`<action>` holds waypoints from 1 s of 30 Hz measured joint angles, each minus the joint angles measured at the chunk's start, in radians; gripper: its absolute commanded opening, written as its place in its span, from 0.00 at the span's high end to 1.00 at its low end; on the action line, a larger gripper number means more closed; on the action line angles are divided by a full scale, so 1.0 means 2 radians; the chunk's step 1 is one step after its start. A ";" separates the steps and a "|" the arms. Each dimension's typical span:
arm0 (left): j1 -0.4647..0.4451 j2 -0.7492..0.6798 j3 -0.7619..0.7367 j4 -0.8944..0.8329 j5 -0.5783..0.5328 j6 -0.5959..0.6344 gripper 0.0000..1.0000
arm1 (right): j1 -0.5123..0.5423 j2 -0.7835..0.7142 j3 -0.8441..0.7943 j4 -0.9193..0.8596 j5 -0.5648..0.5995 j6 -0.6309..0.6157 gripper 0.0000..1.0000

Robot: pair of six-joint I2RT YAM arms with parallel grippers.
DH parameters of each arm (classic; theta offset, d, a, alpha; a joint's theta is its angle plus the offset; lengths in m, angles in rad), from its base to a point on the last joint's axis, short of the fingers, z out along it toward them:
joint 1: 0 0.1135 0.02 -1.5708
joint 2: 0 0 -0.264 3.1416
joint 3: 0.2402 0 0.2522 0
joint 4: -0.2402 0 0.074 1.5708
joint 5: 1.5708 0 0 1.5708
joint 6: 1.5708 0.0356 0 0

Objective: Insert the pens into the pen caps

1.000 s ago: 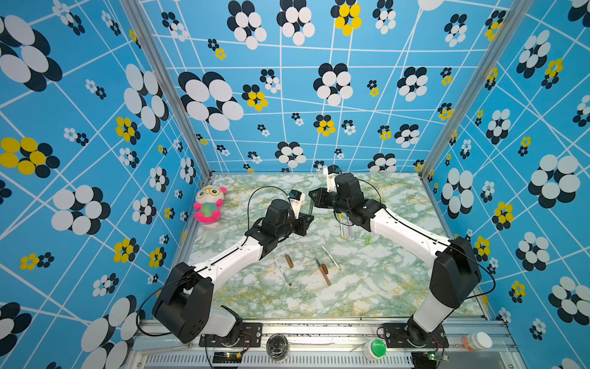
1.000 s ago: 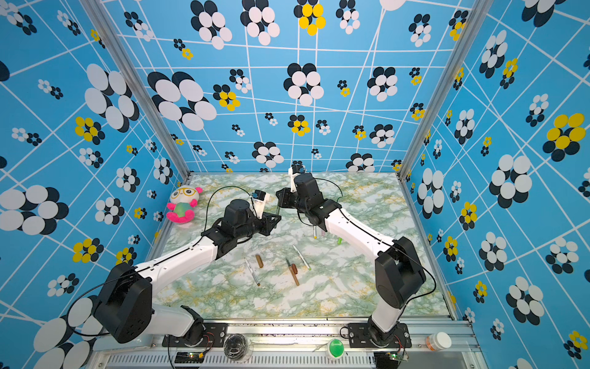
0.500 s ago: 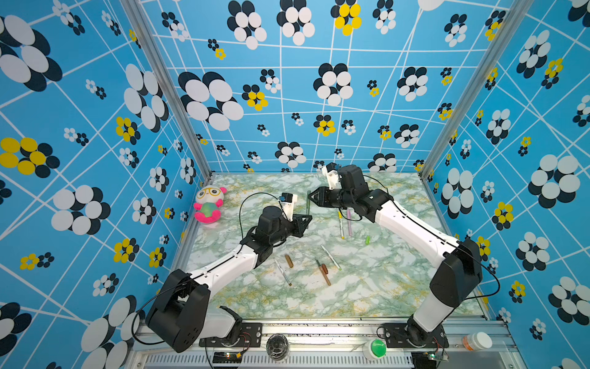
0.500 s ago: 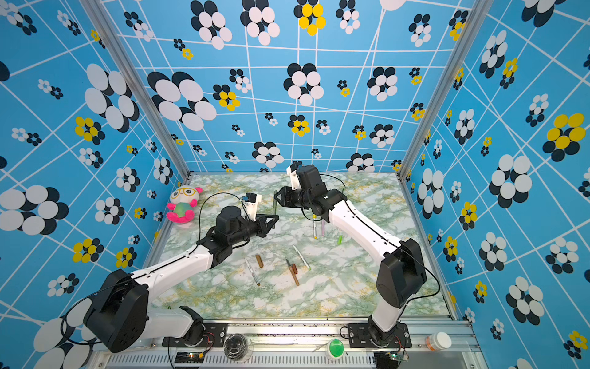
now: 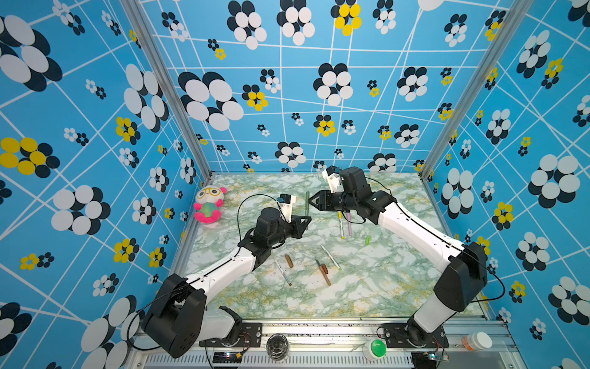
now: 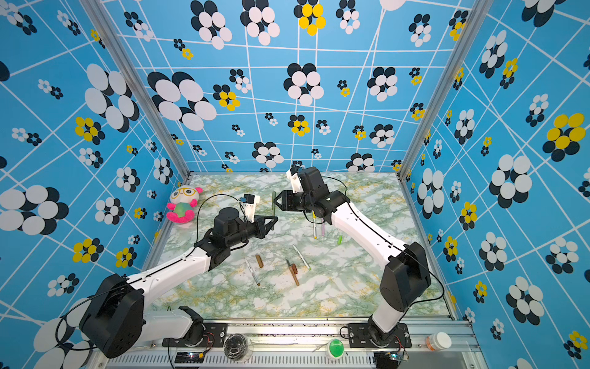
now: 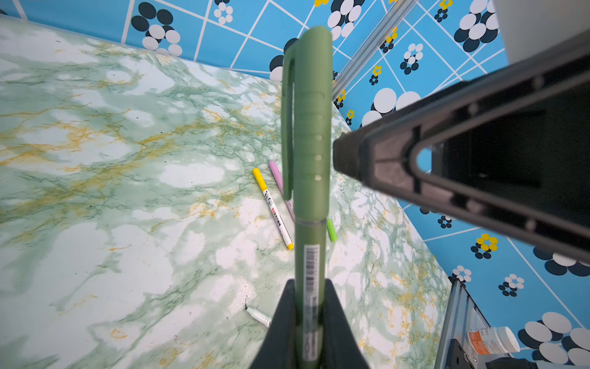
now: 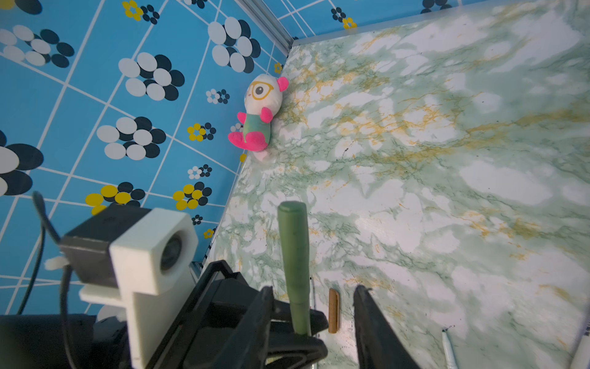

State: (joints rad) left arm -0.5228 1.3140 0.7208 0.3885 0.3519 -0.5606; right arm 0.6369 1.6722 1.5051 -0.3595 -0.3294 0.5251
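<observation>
Your left claw (image 6: 272, 222) is clamped on the lower end of the dark green pen (image 6: 273, 204), which stands upright above the desk (image 6: 351, 287). Your right claw (image 6: 277, 203) sits at the pen's upper half, jaws spread. Nearer the front lie a white pen (image 6: 252, 271), a brown cap (image 6: 259, 261) and a brown pen (image 6: 293, 276). A lime green cap (image 6: 340, 239) lies apart.

Plush toy (image 5: 209, 204): we find it at the rear left edge of the table (image 5: 383, 287).
Upright pen (image 5: 307, 204): mid-rear, standing in the left gripper (image 5: 306, 222); right gripper (image 5: 313, 202) just right of it.
Pen pair (image 5: 341, 225): side by side, right of centre.
Loose cap (image 5: 367, 239): just right of that pair.
Left front pen (image 5: 282, 271): before centre; short cap (image 5: 289, 260) just right of it.
Middle pen (image 5: 323, 275): we note the second cap (image 5: 325, 268) against it.
Right front pen (image 5: 330, 257): just right of these.
</observation>
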 measured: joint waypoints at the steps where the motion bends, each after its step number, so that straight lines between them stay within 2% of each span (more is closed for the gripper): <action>1: 0.000 0.000 0.000 0.000 0.000 -0.001 1.00 | 0.003 0.000 -0.004 0.000 -0.001 -0.002 0.56; 5: 0.000 0.000 0.000 0.000 0.000 -0.007 1.00 | 0.013 0.000 -0.012 0.001 -0.001 -0.007 0.56; 11: -0.001 0.000 0.001 0.000 0.000 -0.014 1.00 | 0.020 0.000 -0.022 0.002 -0.001 -0.008 0.63; 21: -0.001 0.000 0.005 0.000 0.000 -0.018 1.00 | 0.022 0.002 -0.023 0.015 -0.001 -0.008 0.65; 30: -0.001 0.000 0.006 0.000 0.000 -0.021 1.00 | 0.024 0.014 -0.023 0.027 -0.001 -0.006 0.77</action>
State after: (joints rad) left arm -0.5240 1.3144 0.7334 0.3882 0.3515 -0.6029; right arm 0.6849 1.7012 1.4590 -0.3054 -0.3313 0.5129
